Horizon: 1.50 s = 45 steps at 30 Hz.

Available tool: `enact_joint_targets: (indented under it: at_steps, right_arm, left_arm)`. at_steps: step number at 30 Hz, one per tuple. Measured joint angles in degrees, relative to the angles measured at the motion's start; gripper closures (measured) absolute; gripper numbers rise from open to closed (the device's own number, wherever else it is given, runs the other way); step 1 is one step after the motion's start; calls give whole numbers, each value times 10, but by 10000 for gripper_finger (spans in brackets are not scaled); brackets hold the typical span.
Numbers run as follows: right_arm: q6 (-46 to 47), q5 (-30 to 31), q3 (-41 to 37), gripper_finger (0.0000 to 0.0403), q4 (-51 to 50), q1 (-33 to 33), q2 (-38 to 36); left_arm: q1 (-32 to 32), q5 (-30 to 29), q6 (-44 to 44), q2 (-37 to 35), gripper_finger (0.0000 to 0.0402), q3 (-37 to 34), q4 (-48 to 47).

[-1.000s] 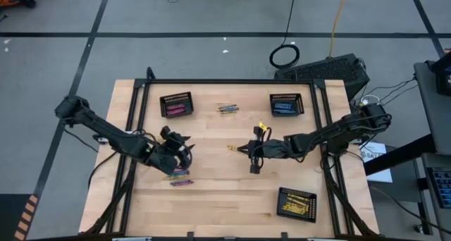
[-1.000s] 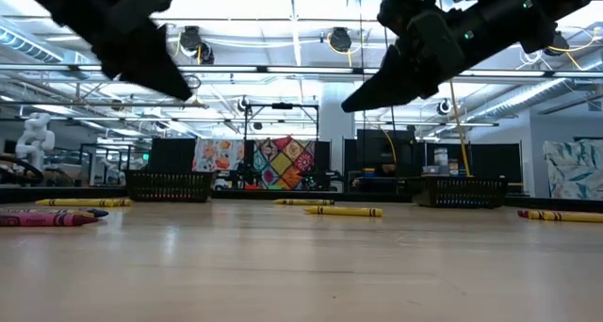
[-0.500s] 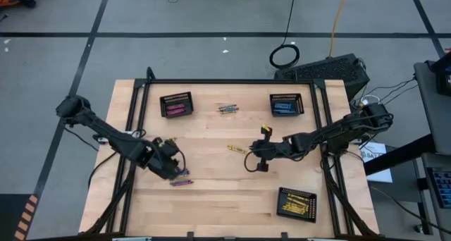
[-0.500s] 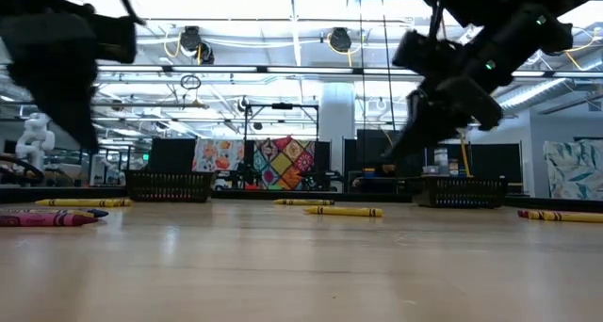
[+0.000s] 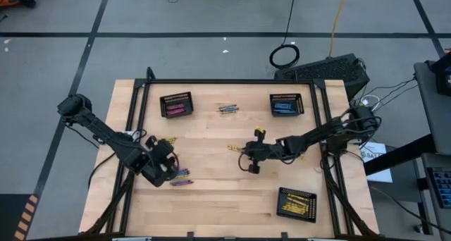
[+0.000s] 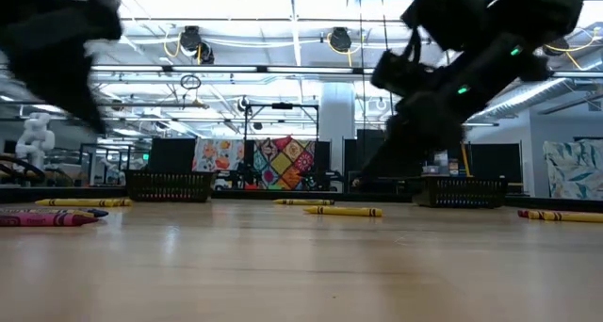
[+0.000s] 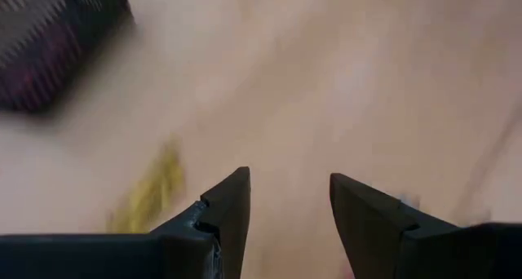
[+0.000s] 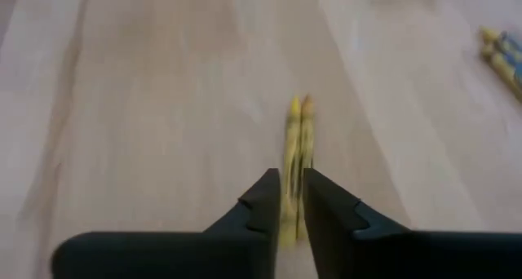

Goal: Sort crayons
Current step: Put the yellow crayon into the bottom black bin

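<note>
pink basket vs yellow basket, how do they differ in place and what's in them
The pink basket sits at the table's far left and holds pink crayons; the yellow basket sits at the near right and holds yellow crayons. The yellow basket is slightly skewed; the pink one is too, turned the other way. Both are black mesh rectangles.

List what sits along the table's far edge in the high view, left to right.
Basket of pink crayons → loose crayons → basket of blue crayons.
</note>
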Motion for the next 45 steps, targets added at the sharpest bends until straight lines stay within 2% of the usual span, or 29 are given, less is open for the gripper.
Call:
enact_joint_targets:
  at_steps: [2, 4, 6, 8, 11, 15, 19, 21, 31, 36, 41, 45]
  right_arm:
    - [-14, 0, 0, 334, 53, -8, 28]
    - [-26, -1, 0, 314, 88, -16, 53]
    - [-29, 0, 0, 297, 114, -26, 66]
    - [-27, 2, 0, 283, 131, -35, 71]
    - [-45, 1, 0, 274, 115, -43, 61]
    - [-57, -9, 0, 276, 45, -61, 28]
    - [-60, -90, 0, 281, 8, -75, 23]
    - [-58, -107, 0, 281, 14, -75, 29]
    - [-55, -97, 0, 282, 13, -76, 37]
    - [-55, -44, 0, 282, 9, -76, 37]
    - [-56, -47, 0, 282, 15, -74, 37]
    - [-59, -97, 0, 282, 16, -74, 37]
  left_arm:
    - [1, -106, 2, 3, 228, 0, 48]
    - [1, -185, 25, 10, 228, 0, 107]
    - [2, -230, 76, 19, 228, 0, 170]
    - [4, -251, 135, 29, 228, 0, 227]
    - [12, -251, 203, 46, 228, 0, 296]
    - [19, -230, 246, 73, 228, 0, 349]
    - [29, -227, 251, 100, 228, 0, 362]
    - [34, -227, 251, 111, 228, 0, 370]
    - [41, -218, 256, 128, 228, 0, 387]
    - [40, -217, 256, 128, 228, 0, 387]
    - [40, -217, 256, 128, 228, 0, 387]
    - [40, -217, 256, 128, 228, 0, 387]
